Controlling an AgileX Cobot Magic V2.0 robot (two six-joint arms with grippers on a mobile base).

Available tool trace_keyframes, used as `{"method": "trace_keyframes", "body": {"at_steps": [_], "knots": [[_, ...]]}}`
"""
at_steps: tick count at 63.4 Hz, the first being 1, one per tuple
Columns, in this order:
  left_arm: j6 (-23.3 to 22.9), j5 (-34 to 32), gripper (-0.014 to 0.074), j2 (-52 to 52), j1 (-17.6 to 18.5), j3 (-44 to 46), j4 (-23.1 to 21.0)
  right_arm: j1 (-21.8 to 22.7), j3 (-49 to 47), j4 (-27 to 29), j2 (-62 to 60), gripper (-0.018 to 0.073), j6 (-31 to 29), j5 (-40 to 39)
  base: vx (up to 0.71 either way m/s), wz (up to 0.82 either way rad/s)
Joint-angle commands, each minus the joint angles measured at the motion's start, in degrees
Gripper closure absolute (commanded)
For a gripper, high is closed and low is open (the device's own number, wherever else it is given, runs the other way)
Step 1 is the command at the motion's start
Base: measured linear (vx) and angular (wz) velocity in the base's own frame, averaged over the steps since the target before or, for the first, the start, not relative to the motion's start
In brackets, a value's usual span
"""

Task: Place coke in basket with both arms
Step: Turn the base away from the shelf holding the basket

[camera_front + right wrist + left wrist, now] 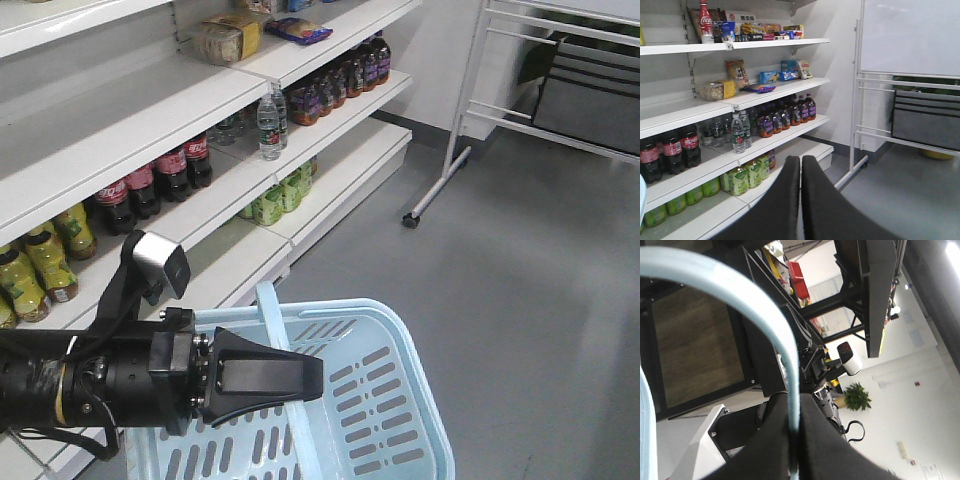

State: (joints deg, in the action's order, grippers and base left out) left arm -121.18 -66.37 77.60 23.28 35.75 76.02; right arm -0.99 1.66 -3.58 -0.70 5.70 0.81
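The coke (704, 19), red with white script, stands on a lower shelf at the far left of the right wrist view, far from both grippers. The light blue basket (420, 385) hangs low in the front view. Its hoop handle (742, 295) arches overhead in the left wrist view and runs down between the jaws of my left gripper (793, 399), which is shut on it. My left gripper (316, 378), a black wedge with a silver camera box behind it, reaches over the basket's mouth. My right gripper is shut with nothing in it, as the right wrist view (800, 160) confirms.
White shelves run along the left, holding dark cola bottles (160, 178), a water bottle (271, 125), green drink bottles (278, 198) and snack packs (790, 70). A wheeled whiteboard stand (440, 180) sits on the grey floor to the right.
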Motion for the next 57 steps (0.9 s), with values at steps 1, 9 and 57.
{"method": "trace_keyframes", "body": {"at_steps": [1, 9, 57], "knots": [[-0.1, -12.6, 0.0603, -1.8, 0.4, 1.4, -4.4, 0.1, 0.8, -0.6, -0.8, 0.0564, -0.1, -4.4, -0.06, -0.3], [-0.1, -12.6, 0.0603, -1.8, 0.4, 1.4, -4.4, 0.1, 0.8, -0.6, -0.8, 0.0564, -0.1, -4.4, -0.06, -0.3], [-0.1, -12.6, 0.0603, -1.8, 0.4, 1.4, -4.4, 0.1, 0.8, -0.6, -0.8, 0.0564, -0.1, -4.4, -0.05, -0.27]]}}
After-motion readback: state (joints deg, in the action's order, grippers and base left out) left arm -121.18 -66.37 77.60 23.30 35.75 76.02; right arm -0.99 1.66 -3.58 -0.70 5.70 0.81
